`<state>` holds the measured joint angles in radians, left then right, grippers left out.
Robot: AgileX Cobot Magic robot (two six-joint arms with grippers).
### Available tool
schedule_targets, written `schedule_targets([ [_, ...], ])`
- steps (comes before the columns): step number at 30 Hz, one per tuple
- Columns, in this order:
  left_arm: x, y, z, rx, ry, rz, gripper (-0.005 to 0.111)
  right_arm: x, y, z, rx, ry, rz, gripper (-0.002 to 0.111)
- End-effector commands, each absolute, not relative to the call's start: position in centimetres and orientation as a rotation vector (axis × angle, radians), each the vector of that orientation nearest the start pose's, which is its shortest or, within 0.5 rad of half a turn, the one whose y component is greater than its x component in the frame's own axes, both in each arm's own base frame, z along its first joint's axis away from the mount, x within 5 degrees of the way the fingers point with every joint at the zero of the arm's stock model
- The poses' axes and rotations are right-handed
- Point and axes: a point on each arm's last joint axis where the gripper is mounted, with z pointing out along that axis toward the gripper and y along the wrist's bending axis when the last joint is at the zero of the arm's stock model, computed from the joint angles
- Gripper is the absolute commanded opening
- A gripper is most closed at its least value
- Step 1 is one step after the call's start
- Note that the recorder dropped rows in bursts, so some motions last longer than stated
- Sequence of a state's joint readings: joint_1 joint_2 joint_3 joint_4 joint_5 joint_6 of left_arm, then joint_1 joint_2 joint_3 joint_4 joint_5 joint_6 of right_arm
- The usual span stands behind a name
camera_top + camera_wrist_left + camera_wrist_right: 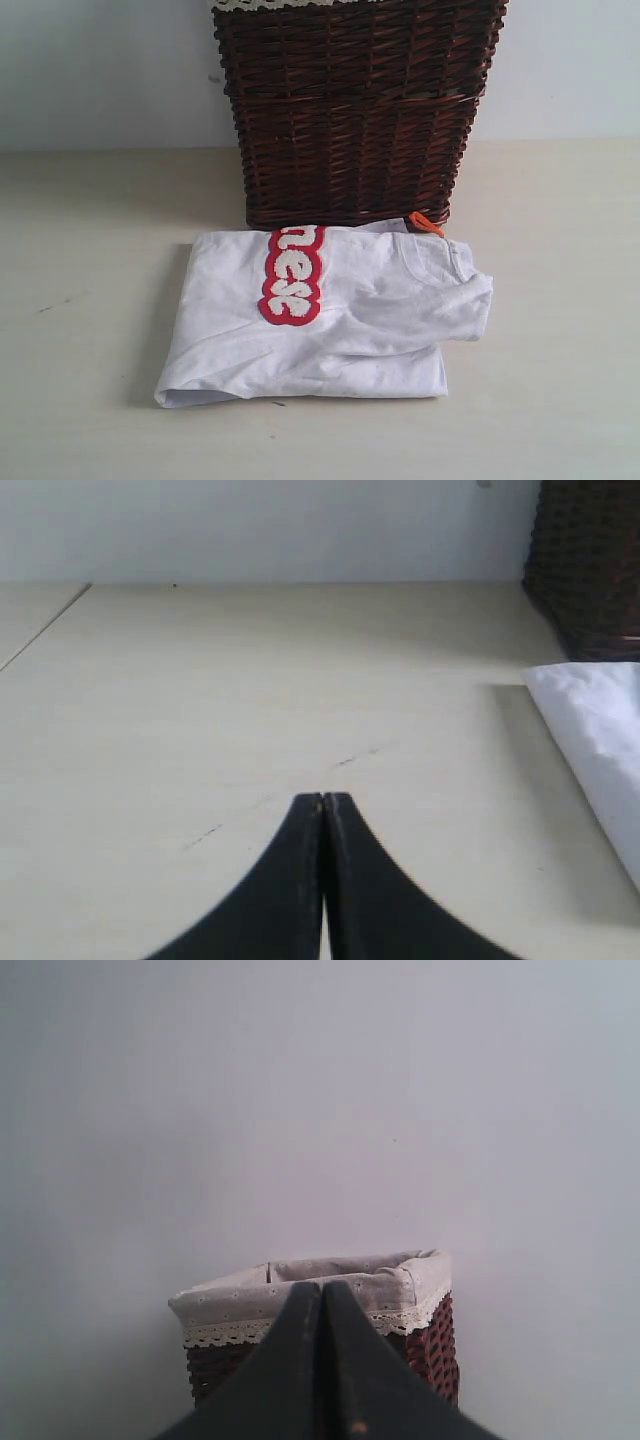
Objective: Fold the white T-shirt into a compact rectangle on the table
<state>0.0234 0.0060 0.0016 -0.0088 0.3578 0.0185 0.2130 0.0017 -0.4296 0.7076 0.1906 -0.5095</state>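
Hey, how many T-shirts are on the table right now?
1. The white T-shirt lies folded on the table in front of the wicker basket. The basket's inside is hidden.

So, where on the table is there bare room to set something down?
The table is bare left of the white T-shirt, right of it, and in a narrow strip in front of it. It is crowded behind the shirt: the wicker basket stands there, with no visible gap between them.

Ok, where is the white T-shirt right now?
In the exterior view the white T-shirt lies folded on the table near the middle, just in front of the dark wicker basket, with its orange tag at the basket's base.
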Motion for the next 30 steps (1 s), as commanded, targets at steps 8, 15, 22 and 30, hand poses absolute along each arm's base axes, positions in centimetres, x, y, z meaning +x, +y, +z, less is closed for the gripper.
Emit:
schedule_targets([
  [8,5.3,0.1,18.1,-0.013,1.837,0.019,0.000,0.8,1.1,33.6,-0.163,1.193,0.312,0.000],
  [15,5.3,0.1,18.1,-0.013,1.837,0.019,0.000,1.3,0.4,33.3,-0.165,1.163,0.145,0.000],
  [22,5.3,0.1,18.1,-0.013,1.837,0.019,0.000,3.0,0.5,30.0,-0.104,1.173,0.105,0.000],
  [30,5.3,0.1,18.1,-0.013,1.837,0.019,0.000,4.3,0.5,26.9,-0.130,1.294,0.013,0.000],
])
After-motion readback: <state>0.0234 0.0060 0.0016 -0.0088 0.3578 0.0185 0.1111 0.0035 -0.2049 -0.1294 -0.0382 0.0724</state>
